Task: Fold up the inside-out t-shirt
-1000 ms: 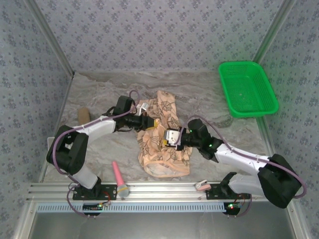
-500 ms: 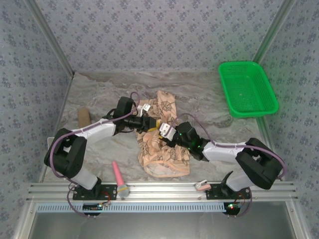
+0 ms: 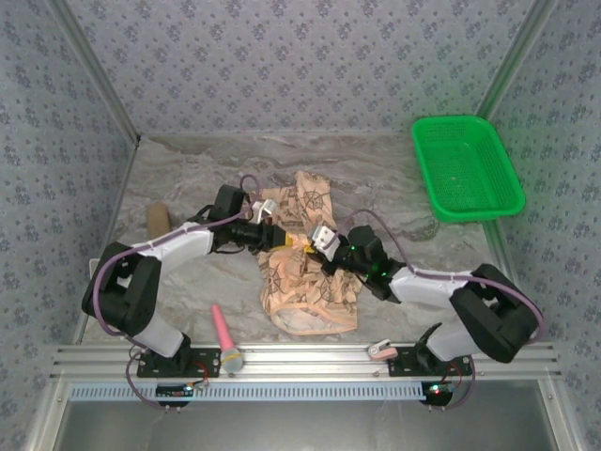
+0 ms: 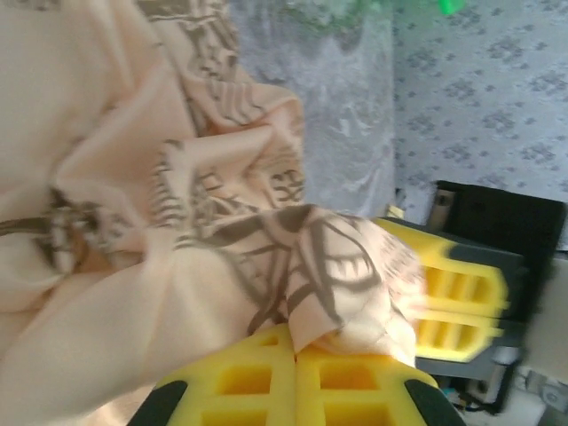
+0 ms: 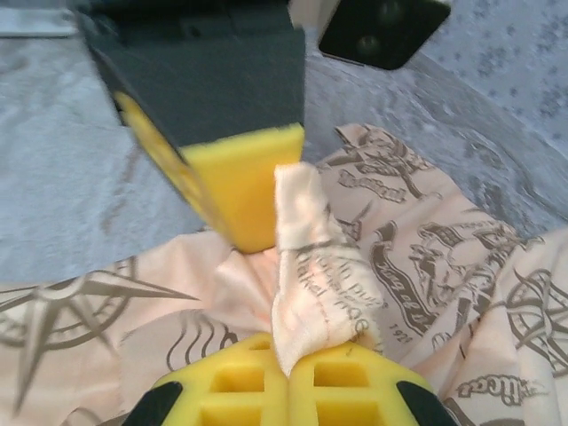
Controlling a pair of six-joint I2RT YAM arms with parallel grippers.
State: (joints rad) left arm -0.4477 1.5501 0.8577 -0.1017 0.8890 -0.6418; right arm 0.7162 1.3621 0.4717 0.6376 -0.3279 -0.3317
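Left of the t-shirt (image 3: 310, 282), pink tool (image 3: 222, 331); far right, green basket (image 3: 467, 167)

No word could be read with certainty. The soft peach-tan cloth t-shirt (image 5: 426, 240) carried dark printed lettering. In the right wrist view, 2 curved lines of small letters ran across the pale fold pinched just above the right gripper (image 5: 288, 359), too blurred to spell out. To the right of that gripper, scroll banners among the compass motifs held more letters, equally illegible. In the left wrist view, the print showed smeared letter shapes.
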